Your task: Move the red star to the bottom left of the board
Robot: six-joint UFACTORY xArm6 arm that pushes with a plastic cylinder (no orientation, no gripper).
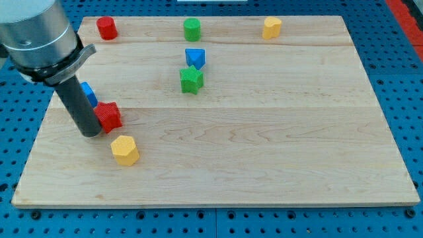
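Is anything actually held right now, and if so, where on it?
Nothing is held; there is no gripper. My tip rests against the red star on its view-left side, only pushing.

Pale wooden board (264, 152), blue perforated table (20, 125) around it, even light

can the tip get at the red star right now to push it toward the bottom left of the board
Probably yes. My tip already sits right against the red star on its left side. But from there a push would send it rightward; I'd likely have to go round it first, with the yellow block close below.
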